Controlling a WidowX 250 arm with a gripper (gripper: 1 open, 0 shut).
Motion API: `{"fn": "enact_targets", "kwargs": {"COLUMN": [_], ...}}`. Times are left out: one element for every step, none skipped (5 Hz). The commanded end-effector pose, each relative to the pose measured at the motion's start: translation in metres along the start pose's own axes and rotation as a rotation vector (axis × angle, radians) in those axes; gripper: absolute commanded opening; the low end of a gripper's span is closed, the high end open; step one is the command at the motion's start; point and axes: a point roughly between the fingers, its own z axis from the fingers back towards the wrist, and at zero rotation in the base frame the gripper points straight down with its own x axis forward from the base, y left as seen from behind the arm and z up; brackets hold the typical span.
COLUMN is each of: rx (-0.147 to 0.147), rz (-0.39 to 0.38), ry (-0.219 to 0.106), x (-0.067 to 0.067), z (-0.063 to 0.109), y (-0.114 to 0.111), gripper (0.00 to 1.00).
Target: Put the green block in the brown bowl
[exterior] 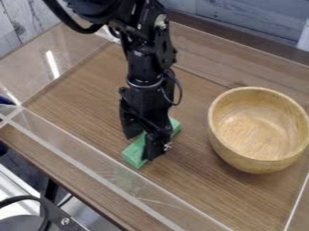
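The green block (pixel 136 155) lies flat on the wooden table, its long axis running diagonally; only its near end and a sliver at the far end show. My black gripper (pixel 147 144) points straight down right over the block's middle, fingers open and straddling it, low at the block. Whether the fingers touch the block I cannot tell. The brown bowl (pixel 258 129) stands to the right of the block, empty, about a hand's width away from the gripper.
A clear plastic wall (pixel 72 149) runs along the near and left side of the table. Dark cables (pixel 36 217) lie below the near edge at bottom left. A light wall stands behind the table.
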Motion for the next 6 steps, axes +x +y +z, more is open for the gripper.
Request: {"fn": "enact_targets", "kwargs": {"rx": [0.038, 0.053, 0.066, 0.050, 0.034, 0.015], "rz": [0.011, 0.051, 0.082, 0.113, 0.142, 0.172], "ry": [-0.050, -0.038, -0.027, -0.031, -0.034, -0.038], "x": [0.001, 0.001, 0.003, 0.004, 0.006, 0.007], "z": [0.016, 0.017, 0.017, 0.011, 0.006, 0.001], "y": [0.008, 0.011, 0.014, 0.015, 0.016, 0.018], "gripper": [1.00, 1.00, 1.00, 1.00, 1.00, 0.00]}}
